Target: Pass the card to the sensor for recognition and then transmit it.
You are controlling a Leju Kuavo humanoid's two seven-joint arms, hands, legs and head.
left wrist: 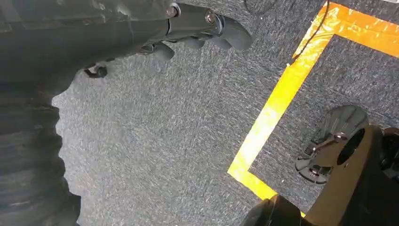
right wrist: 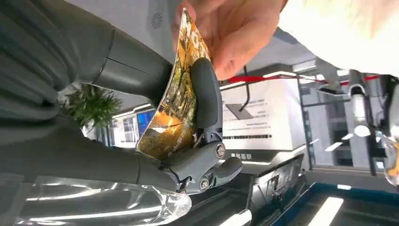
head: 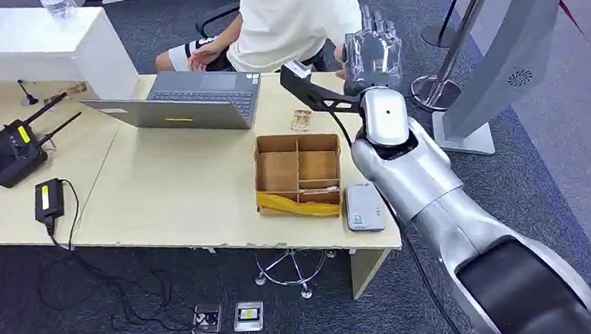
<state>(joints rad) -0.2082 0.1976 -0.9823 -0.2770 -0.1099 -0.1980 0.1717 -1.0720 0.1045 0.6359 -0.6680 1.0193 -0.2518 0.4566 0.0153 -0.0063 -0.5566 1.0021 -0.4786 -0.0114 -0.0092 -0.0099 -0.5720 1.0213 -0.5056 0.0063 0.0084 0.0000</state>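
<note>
Right hand (right wrist: pixel 188 113) pinching printed card (right wrist: pixel 176 101), lettering illegible, person's hand (right wrist: pixel 235 33) touching.

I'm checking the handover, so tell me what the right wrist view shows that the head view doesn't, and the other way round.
Right wrist view alone: the card, bowed, pinched between the thumb and a finger, and a person's hand gripping its far end. Head view alone: the table with the cardboard box, the laptop and the grey sensor. Both: the right hand, raised toward the person.
</note>
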